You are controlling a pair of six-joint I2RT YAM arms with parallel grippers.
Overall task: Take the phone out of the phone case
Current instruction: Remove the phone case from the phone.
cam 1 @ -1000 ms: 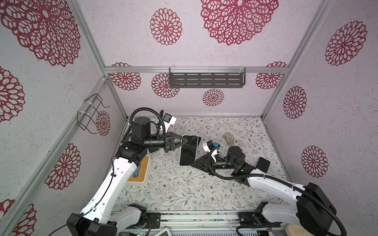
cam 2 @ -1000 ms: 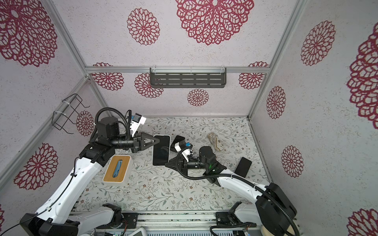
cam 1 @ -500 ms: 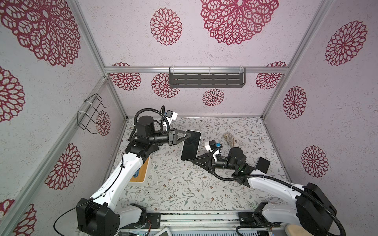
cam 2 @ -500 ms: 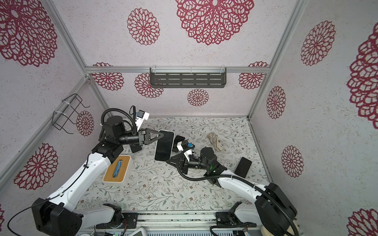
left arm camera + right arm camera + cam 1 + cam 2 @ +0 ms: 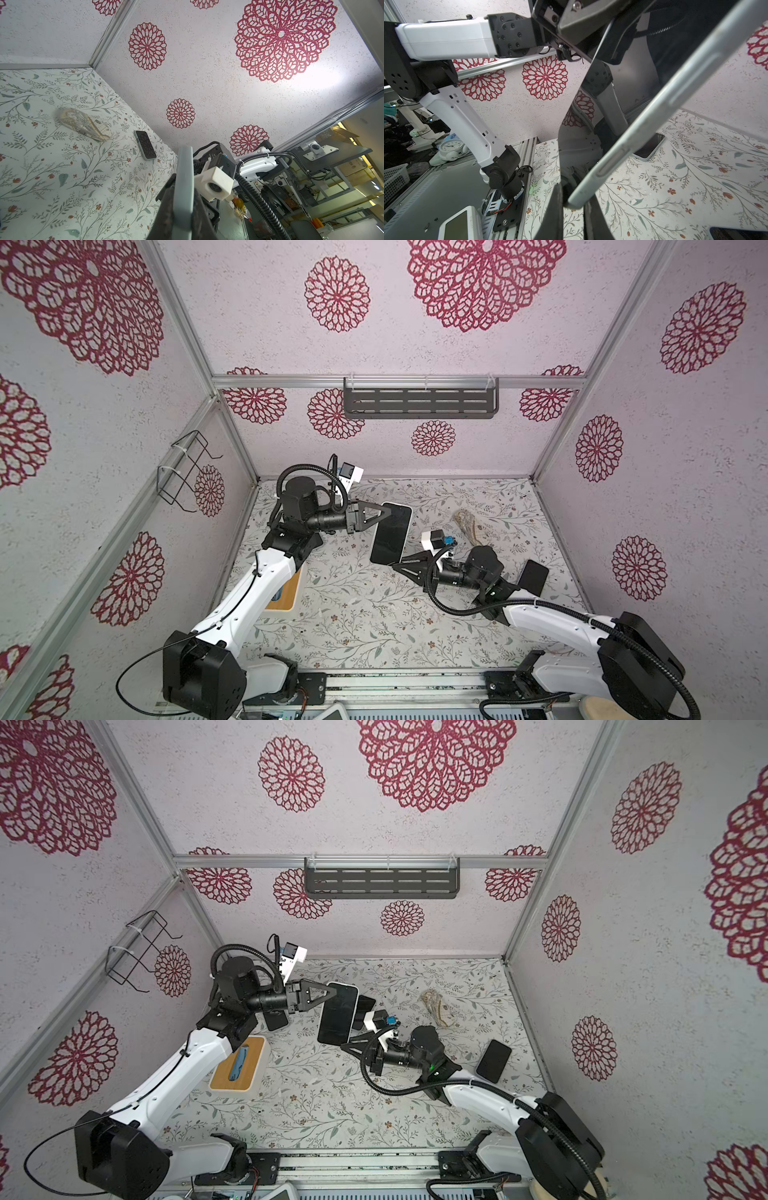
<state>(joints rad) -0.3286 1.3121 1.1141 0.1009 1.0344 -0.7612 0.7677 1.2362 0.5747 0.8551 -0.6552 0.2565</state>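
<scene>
I'm looking down on a floral-print tabletop (image 5: 353,614) boxed in by white walls (image 5: 415,344) with red rosettes and aluminium corner posts. A dark slotted shelf (image 5: 419,404) hangs at 12 o'clock and a wire basket (image 5: 183,472) at 10.

The phone (image 5: 390,535) hangs in the air just off centre toward 12, screen up and tilted, seated in its pale phone case (image 5: 654,116). The left gripper (image 5: 384,512) is clamped on its far end, and the right gripper (image 5: 395,566) is pinched on its near corner.

The near half of the table, toward 6, is the free room. A wooden tray (image 5: 232,1085) sits at 9, partly under the left arm. A spare phone (image 5: 533,576) lies at 3 beside the right arm, and a plastic-wrapped bundle (image 5: 469,522) at 2. Two more dark handsets (image 5: 365,1006) (image 5: 276,1020) lie under the held phone and the left wrist.
</scene>
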